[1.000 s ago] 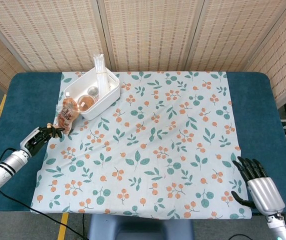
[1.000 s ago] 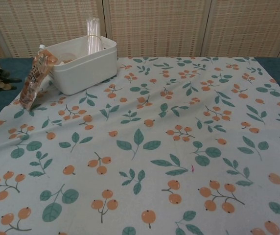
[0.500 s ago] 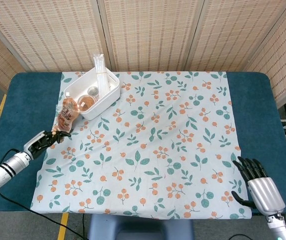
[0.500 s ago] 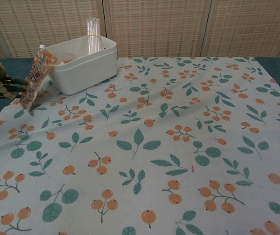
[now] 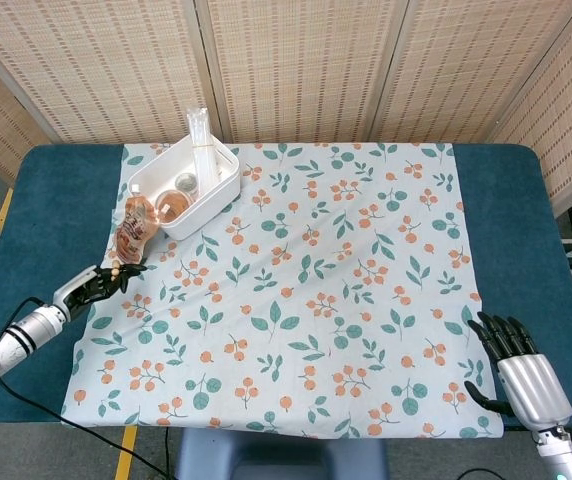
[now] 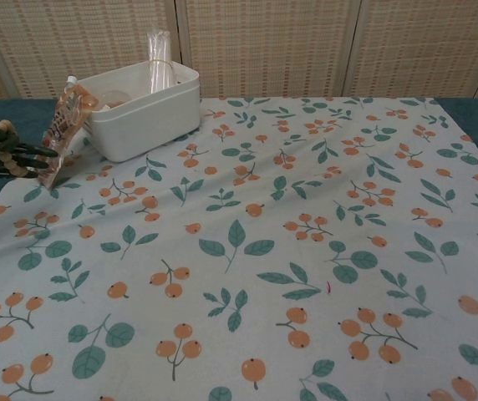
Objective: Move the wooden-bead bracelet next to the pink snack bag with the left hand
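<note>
Your left robot hand holds the wooden-bead bracelet draped over its fingers, just beside the pink snack bag. Carrying looks nearly done; lowering it onto the worktop and letting go remain.

Snack bag beside bin (touching).

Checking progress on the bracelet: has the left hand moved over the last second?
Yes. In the head view the left hand, holding the wooden-bead bracelet, has moved to the right, onto the cloth, and sits below the pink snack bag.
</note>
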### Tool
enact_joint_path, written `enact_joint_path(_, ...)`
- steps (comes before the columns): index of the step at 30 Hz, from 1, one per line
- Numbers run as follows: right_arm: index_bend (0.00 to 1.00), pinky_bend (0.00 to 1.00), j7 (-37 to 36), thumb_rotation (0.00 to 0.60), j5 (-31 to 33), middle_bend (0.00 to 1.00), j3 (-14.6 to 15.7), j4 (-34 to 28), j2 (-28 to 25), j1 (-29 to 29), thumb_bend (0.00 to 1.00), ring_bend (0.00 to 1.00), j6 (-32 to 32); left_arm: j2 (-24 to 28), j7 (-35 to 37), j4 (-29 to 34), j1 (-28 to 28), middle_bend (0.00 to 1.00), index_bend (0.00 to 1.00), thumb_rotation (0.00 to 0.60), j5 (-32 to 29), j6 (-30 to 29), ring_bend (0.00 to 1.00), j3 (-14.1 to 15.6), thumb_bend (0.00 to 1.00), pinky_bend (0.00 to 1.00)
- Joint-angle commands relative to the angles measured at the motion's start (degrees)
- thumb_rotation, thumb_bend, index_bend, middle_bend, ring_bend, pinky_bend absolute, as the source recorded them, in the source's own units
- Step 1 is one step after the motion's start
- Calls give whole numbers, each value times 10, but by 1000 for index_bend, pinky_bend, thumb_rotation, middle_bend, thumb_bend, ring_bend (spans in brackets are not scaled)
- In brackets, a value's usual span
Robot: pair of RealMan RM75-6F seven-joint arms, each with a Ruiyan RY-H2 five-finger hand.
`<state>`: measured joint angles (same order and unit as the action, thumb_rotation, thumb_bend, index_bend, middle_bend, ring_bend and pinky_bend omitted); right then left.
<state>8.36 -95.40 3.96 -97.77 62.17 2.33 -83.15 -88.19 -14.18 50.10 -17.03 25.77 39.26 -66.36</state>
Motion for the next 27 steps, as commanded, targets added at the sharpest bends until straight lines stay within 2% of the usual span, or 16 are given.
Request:
enact_joint_path(1, 0, 0, 0, 450, 0, 0, 0, 0, 0, 0, 236, 0, 0, 2, 3, 5, 1, 114, 6, 600, 0, -6, 0, 4, 996, 0)
enact_joint_path(2, 0, 0, 1, 450, 1, 0, 0, 0, 0, 0, 236, 0, 0, 1, -1, 9, 3, 113, 5, 600, 0, -12, 0, 3, 977, 0)
enact_joint_path(3, 0, 0, 1, 450, 1, 0, -1, 0, 1, 0, 236, 0, 0, -1, -3, 12, 6, 109, 3, 600, -2, -13, 0, 1, 916, 0)
enact_joint_path(6, 0, 0, 2, 450, 1, 0, 0, 0, 1, 0, 236, 0, 2, -6, -16, 17, 14, 92, 0, 600, -7, -7, 0, -6, 654, 0)
enact_joint_path(10, 0, 0, 3, 451, 1, 0, 0, -1, 1, 0, 236, 0, 3, -15, -44, 24, 24, 75, 0, 600, -11, -2, 0, -17, 492, 0)
enact_joint_path(19, 0, 0, 2, 451, -1, 0, 0, -2, 0, -1, 236, 0, -1, -13, -41, 26, 25, 98, 39, 600, -11, -6, 0, -15, 429, 0)
enact_joint_path(27, 0, 0, 3, 450, -1, 0, 0, -2, 1, 0, 236, 0, 1, -22, -130, 72, 52, 106, 34, 600, 32, -36, 0, -7, 432, 0)
